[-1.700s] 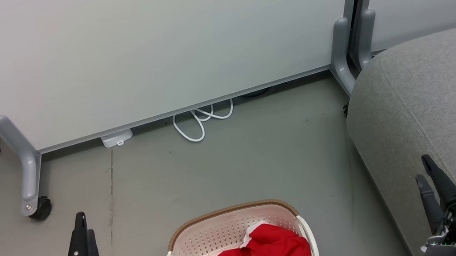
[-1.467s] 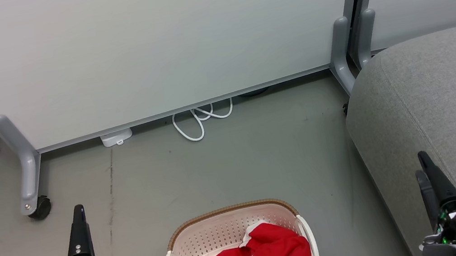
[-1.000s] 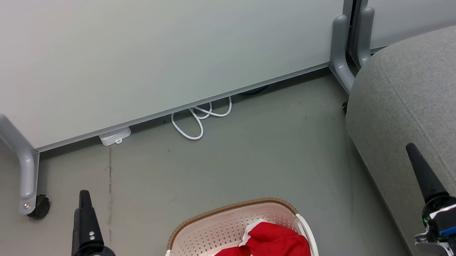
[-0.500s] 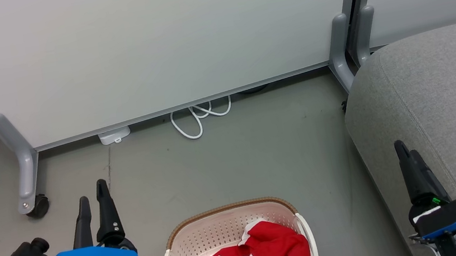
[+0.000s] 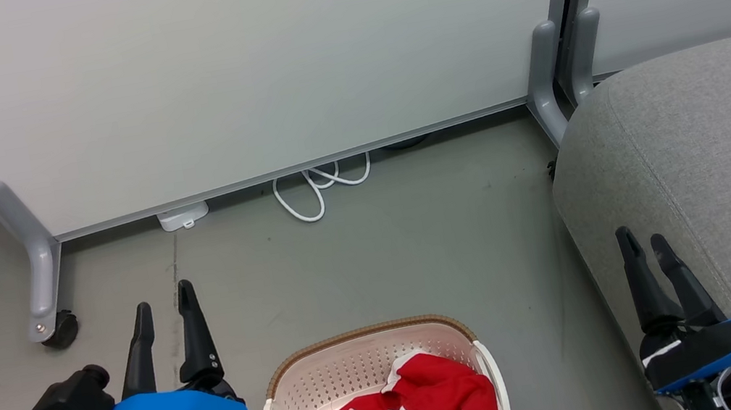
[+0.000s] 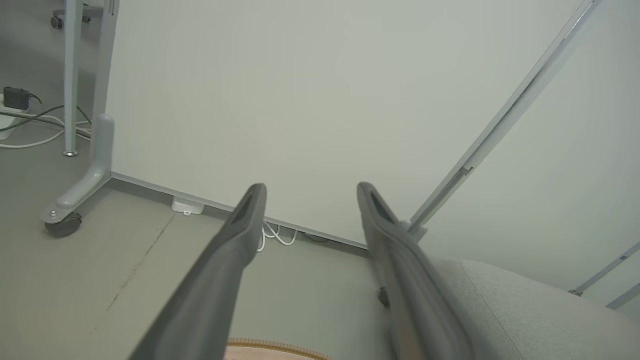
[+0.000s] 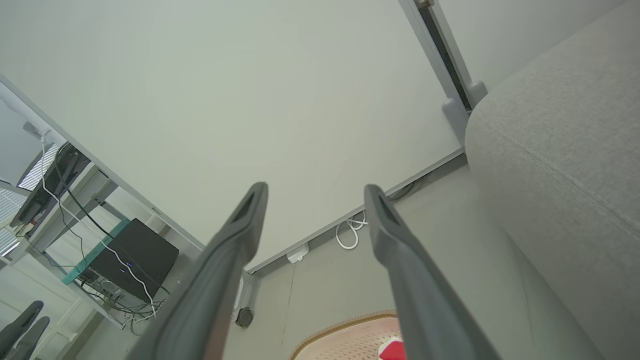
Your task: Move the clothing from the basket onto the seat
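Head view: a grey floor (image 5: 374, 262) with a thin crack at the left runs up to a pale partition (image 5: 241, 70) on grey legs. One leg ends in a black caster (image 5: 59, 330) at the left. A white cable (image 5: 320, 194) lies coiled at the partition's foot, and a small white box (image 5: 182, 217) lies beside it. The basket (image 5: 364, 337) stands on the floor at bottom centre with the red clothing (image 5: 427, 408) heaped inside. The grey seat (image 5: 714, 135) fills the right side. The left gripper (image 5: 164, 299) hangs over the floor at lower left and the right gripper (image 5: 640, 237) over the seat's edge at lower right, both with jaws apart.

Left wrist view: the left gripper (image 6: 311, 187) is spread wide with nothing between its fingers. The basket's (image 6: 280, 345) brown rim shows at the bottom edge and the seat (image 6: 525, 310) at lower right.

Right wrist view: the right gripper (image 7: 315, 188) is likewise spread. The seat (image 7: 560, 150) is on the right, and the basket (image 7: 350, 340) with a scrap of clothing (image 7: 390, 351) sits at bottom centre. A desk (image 7: 95, 172) with a black box (image 7: 135, 260) and tangled wires stands at the left.
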### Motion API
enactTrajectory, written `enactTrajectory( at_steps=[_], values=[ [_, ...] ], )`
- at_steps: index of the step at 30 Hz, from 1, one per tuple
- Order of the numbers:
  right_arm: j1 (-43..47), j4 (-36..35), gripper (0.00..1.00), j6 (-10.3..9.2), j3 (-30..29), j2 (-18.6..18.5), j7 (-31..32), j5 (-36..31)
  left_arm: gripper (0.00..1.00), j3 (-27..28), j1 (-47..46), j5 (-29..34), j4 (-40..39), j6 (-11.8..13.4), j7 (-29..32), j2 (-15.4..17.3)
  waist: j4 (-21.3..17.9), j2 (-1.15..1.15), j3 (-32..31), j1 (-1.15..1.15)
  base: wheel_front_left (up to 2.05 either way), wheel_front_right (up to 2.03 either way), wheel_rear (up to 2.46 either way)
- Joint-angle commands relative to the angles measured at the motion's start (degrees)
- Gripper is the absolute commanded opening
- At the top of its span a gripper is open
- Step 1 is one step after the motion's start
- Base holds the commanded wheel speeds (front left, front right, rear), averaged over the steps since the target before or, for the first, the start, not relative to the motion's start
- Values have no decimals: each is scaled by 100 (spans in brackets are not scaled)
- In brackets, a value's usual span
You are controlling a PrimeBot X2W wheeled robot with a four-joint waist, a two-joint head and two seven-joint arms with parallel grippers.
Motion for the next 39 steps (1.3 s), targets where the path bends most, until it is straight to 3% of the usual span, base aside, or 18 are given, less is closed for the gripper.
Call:
enactTrajectory(
  at_steps=[1, 14, 39],
  values=[
    [-121, -55, 100, 9, 31, -47, -67, -224, 100, -66, -159, 217, -34, 24, -72, 57, 0, 0, 3, 0, 0, 0, 0],
    [-132, -7, 100, 11, 99, -55, -265, -1052, 100, -259, -179, 1015, -6, 92, -272, 114, -4, 0, 14, 0, 0, 0, 0],
    [-133, 1, 100, 14, 243, -65, -577, -2297, 100, -436, -171, 2163, 61, -254, -582, 71, 4, 0, 32, 0, 0, 0, 0]
  ],
)
